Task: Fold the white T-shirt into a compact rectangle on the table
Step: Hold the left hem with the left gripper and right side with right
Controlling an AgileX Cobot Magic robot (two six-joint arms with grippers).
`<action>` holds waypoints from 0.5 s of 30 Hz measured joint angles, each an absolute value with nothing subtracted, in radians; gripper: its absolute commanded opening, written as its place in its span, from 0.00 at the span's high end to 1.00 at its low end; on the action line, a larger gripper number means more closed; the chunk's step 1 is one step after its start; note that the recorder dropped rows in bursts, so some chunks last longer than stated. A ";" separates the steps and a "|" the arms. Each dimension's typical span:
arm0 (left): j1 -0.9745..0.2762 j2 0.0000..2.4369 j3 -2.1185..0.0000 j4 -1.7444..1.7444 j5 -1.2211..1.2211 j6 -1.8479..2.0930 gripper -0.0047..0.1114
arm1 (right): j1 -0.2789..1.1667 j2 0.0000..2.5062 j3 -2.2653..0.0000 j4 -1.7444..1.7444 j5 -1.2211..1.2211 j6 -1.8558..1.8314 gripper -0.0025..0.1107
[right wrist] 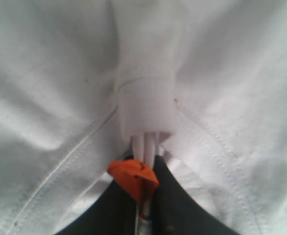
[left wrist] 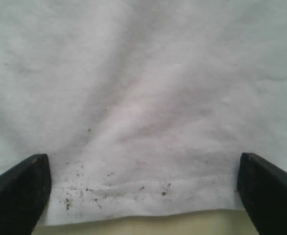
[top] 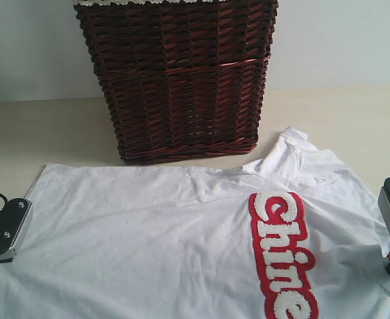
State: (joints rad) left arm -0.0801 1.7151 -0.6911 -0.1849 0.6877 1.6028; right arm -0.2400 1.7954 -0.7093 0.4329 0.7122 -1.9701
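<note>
Wrist views: right claw clenched on the white T-shirt; left claw released, astride its hem.

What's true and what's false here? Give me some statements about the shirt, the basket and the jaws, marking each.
The white T-shirt lies spread on the table. True.
The wicker basket stands on top of the shirt. False: it stands on the table, beyond the shirt.
The left jaws are clamped on the hem. False: they stand open, one at each side of the hem.
The right jaws are shut on a fold of the shirt. True.
The band across the chest is blue. False: it is red.
</note>
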 measured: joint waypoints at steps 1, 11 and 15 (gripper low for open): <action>-0.080 1.715 -0.691 -0.185 0.688 1.603 0.06 | -0.240 1.795 -0.709 0.433 0.712 -1.970 0.98; -0.080 1.715 -0.691 -0.187 0.673 1.603 0.06 | -0.240 1.795 -0.709 0.433 0.712 -1.970 0.98; -0.080 1.720 -0.691 -0.187 0.641 1.603 0.06 | -0.240 1.795 -0.709 0.433 0.712 -1.970 0.98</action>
